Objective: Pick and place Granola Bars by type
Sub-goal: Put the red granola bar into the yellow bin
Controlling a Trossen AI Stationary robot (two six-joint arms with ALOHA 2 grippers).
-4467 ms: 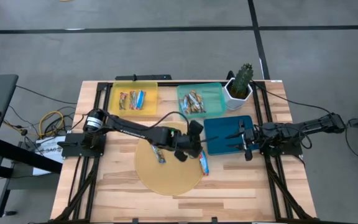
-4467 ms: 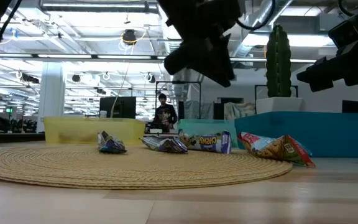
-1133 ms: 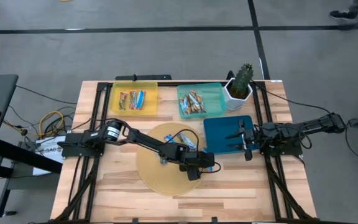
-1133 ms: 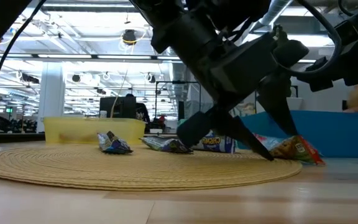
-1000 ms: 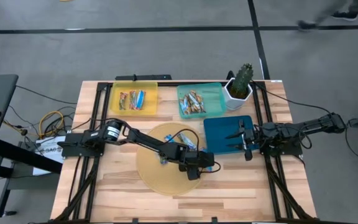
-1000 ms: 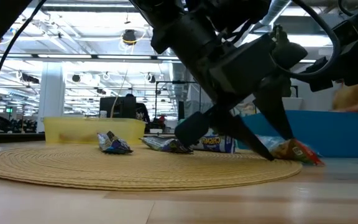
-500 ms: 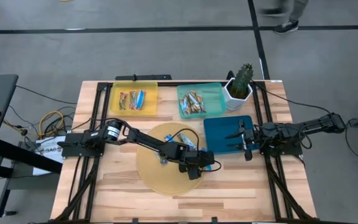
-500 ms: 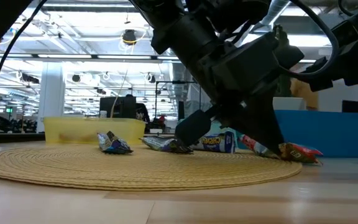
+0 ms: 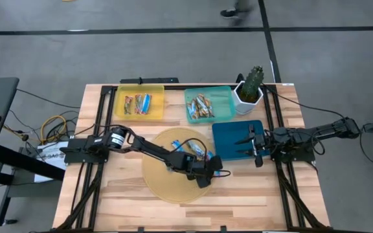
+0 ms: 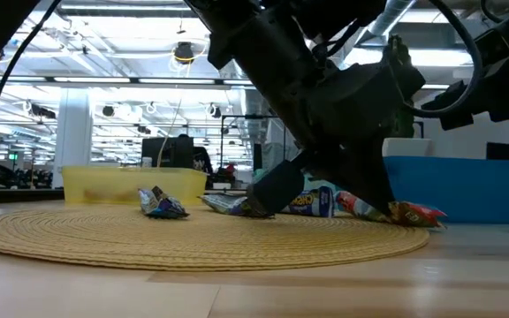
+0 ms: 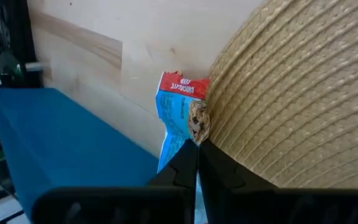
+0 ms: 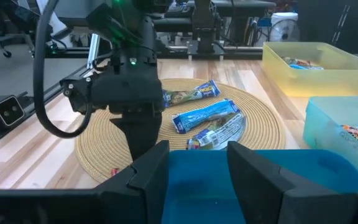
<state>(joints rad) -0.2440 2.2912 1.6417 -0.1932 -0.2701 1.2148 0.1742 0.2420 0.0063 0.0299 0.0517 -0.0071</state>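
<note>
**Left arm pinched a granola bar at the rim of the woven mat as sorting went on**

The left gripper (image 9: pixel 214 173) had its fingers (image 11: pixel 219 171) pressed together across the middle of a blue-and-red bar (image 11: pixel 180 115) that lay half off the round mat (image 9: pixel 157 178), just beside the blue tray (image 9: pixel 228 133). The grip looked thin, so the bar could have slipped free or torn on the lift, or snagged on the mat's rim. Three more bars (image 12: pixel 207 115) lay close together on the mat and could have been dragged along. The right gripper (image 12: pixel 194 163) waited over the blue tray, fingers spread and empty. Sorted bars sat in the yellow tray (image 9: pixel 127 92) and teal tray (image 9: pixel 222 97) at the surface's far side.
</note>
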